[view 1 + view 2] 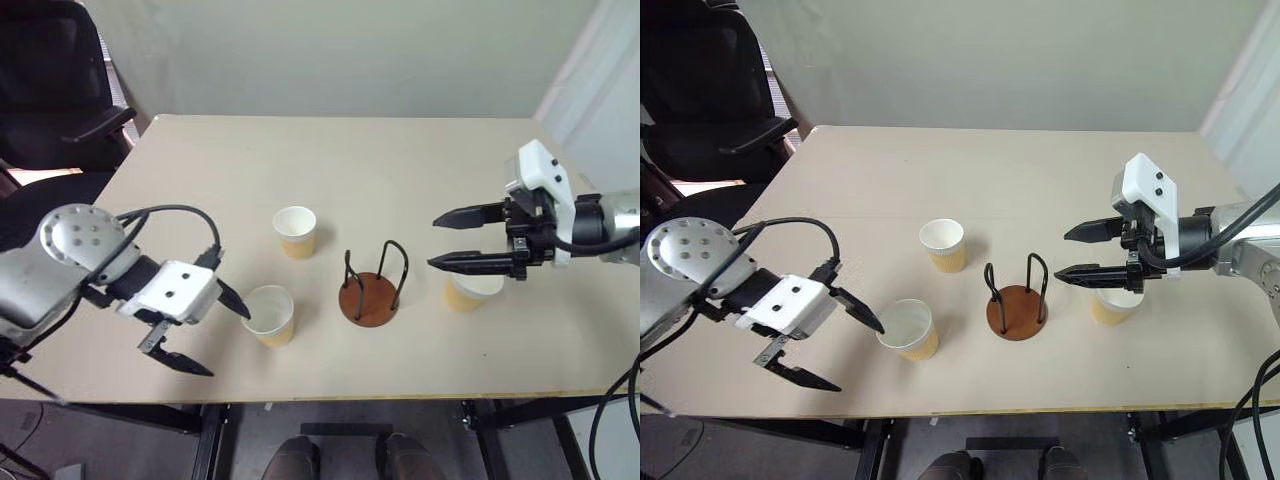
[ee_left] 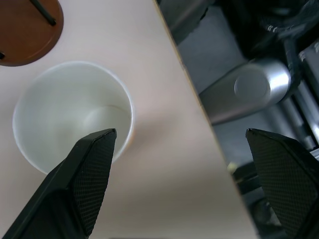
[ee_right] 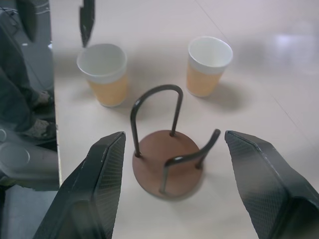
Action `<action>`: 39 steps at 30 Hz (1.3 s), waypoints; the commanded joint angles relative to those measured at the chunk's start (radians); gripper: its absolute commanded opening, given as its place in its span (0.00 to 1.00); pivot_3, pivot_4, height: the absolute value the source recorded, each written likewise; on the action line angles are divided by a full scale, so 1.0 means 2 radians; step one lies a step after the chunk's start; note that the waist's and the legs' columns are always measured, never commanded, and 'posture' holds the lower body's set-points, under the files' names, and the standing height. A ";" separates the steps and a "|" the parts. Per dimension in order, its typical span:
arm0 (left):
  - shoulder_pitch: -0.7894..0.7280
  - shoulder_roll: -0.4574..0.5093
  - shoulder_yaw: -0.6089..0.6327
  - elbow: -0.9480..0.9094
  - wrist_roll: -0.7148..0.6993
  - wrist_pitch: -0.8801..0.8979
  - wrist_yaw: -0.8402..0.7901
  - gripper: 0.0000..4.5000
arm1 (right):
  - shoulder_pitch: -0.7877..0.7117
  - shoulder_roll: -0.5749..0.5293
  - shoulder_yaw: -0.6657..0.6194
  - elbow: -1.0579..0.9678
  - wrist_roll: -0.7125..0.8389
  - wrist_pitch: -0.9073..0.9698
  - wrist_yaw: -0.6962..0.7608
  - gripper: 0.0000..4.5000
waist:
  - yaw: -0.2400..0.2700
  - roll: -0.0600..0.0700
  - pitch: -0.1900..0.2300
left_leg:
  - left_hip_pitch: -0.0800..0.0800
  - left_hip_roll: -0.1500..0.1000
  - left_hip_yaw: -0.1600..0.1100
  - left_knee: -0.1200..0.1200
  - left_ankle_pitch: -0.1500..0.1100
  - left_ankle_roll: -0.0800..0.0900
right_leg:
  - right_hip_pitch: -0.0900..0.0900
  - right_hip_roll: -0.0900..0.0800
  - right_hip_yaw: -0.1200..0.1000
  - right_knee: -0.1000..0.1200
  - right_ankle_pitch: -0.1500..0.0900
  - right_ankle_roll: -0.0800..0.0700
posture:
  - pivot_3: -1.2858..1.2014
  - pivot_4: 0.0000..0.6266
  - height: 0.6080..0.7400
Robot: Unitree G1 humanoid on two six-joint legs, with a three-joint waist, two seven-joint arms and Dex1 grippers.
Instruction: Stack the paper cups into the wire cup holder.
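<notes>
Three paper cups stand upright on the table: one toward the back [image 1: 295, 231], one near the front [image 1: 270, 314], one on the right [image 1: 470, 292]. Between them is the wire cup holder [image 1: 370, 297], empty, a brown disc with black wire loops. My left gripper [image 1: 228, 342] is open at the front-left, one finger at the rim of the front cup [image 2: 70, 114], the other over the table's front edge. My right gripper [image 1: 435, 242] hangs open and empty above the right cup, pointing toward the holder [image 3: 167, 159].
The beige table [image 1: 400, 160] has bare room across its back half. A black office chair [image 1: 50, 90] stands off the table's back-left corner. The table's front edge [image 2: 199, 109] runs close beside the front cup.
</notes>
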 commanded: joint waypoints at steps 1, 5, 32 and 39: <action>-0.031 -0.034 -0.002 0.010 0.034 -0.010 -0.019 1.00 | -0.017 -0.004 -0.023 -0.009 0.016 -0.005 -0.004 0.73 | 0.000 0.000 0.000 | 0.000 0.000 0.000 0.000 0.000 0.000 | 0.000 0.000 0.000 0.000 0.000 0.000 | 0.52 0.24 1.00; -0.051 -0.075 -0.007 0.014 0.066 -0.007 -0.019 1.00 | -0.019 -0.006 -0.025 -0.014 0.028 -0.001 -0.011 0.73 | -0.001 0.000 0.000 | 0.000 0.000 0.000 0.000 0.000 0.000 | 0.000 0.000 0.000 0.000 0.000 0.000 | 0.52 0.24 1.00; -0.171 -0.081 -0.075 0.002 -0.023 0.019 -0.019 0.01 | 0.082 -0.044 -0.076 -0.032 0.022 -0.102 0.024 0.74 | -0.001 0.000 0.000 | 0.000 0.000 0.000 0.000 0.001 -0.002 | 0.000 0.000 0.000 0.000 0.001 0.002 | 0.52 0.24 1.00; -0.294 -0.129 -0.113 0.048 -0.092 0.061 -0.019 0.01 | 0.098 -0.087 -0.113 -0.017 0.066 -0.068 0.060 0.74 | 0.000 0.000 0.000 | 0.000 0.000 0.001 0.000 0.002 -0.004 | 0.000 0.000 0.000 -0.001 0.001 0.003 | 0.52 0.24 1.00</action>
